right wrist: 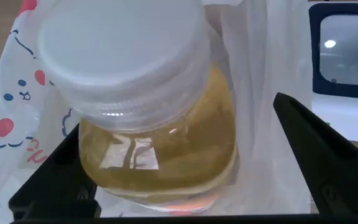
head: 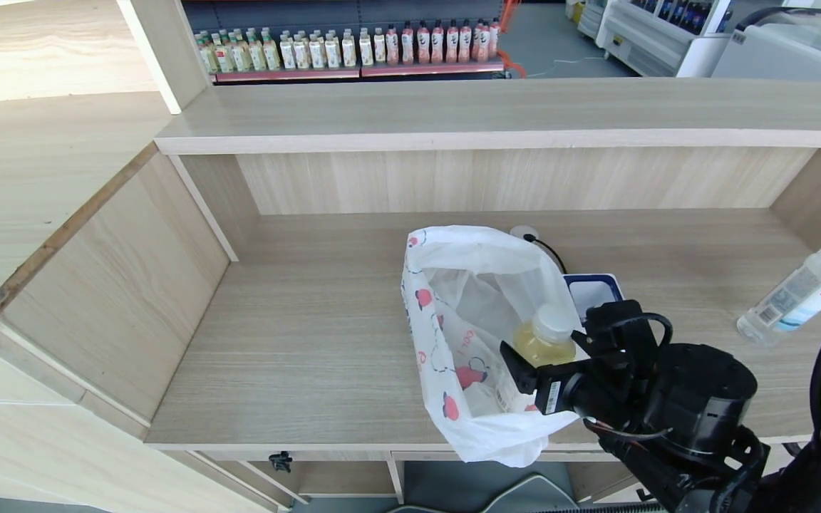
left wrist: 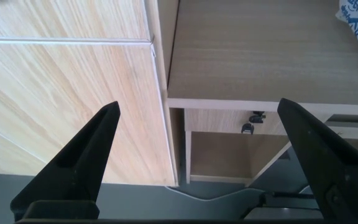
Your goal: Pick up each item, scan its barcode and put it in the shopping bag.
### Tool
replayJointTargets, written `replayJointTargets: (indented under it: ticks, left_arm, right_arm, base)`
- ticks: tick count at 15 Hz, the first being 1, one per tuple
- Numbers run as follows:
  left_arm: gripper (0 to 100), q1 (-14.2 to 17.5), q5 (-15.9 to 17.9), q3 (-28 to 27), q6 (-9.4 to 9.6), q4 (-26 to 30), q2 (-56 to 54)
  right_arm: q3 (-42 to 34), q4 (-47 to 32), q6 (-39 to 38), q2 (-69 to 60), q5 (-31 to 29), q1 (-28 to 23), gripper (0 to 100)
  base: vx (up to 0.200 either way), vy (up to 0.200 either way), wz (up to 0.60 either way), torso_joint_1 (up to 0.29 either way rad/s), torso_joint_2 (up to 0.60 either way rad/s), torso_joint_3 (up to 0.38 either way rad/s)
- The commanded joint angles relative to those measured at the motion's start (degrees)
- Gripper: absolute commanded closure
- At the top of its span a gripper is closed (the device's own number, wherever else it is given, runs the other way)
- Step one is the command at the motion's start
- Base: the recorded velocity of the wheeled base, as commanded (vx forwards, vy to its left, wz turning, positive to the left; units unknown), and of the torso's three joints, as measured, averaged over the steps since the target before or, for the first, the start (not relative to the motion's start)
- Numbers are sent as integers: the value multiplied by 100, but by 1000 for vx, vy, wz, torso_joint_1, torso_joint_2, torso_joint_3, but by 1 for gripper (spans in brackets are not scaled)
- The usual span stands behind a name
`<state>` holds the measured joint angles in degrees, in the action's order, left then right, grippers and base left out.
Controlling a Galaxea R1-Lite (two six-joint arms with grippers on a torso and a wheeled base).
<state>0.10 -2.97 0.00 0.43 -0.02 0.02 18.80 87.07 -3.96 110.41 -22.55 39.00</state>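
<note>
Juice bottle inside shopping bag, right gripper straddling it.
We see from the head view that it stands cap up, long axis seemingly near vertical; the right wrist view adds a gap beside one finger, so released. Scanner at the bag's 2 o'clock, clear bottle at 3. Left gripper spread wide.

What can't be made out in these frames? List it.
Head view: the yellow bottle has its lower body partly hidden by the shopping bag and the right claw.
Right wrist view: whether the bottle rests on the bag's bottom is cut off by the picture's edge.
Head view: the scanner is partly hidden behind the bag and the claw.
Head view: the clear bottle has a label too small to make out.
</note>
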Motion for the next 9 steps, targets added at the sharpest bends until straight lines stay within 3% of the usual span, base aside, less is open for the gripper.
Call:
replayJointTargets:
  ticks: [1, 6, 9]
  left_arm:
    - [0, -1, -1, 0, 1, -6, -2]
    - [0, -1, -1, 0, 10, 2, -2]
    - [0, -1, -1, 0, 10, -6, -2]
  right_arm:
    - [1, 12, 1, 51, -4, 3, 0]
    - [177, 3, 616, -688, 76, -77, 0]
    - [194, -269, 827, -1496, 322, 205, 0]
  base:
    - [0, 0, 0, 0, 0, 0]
    - [0, 0, 0, 0, 0, 0]
    - [0, 0, 0, 0, 0, 0]
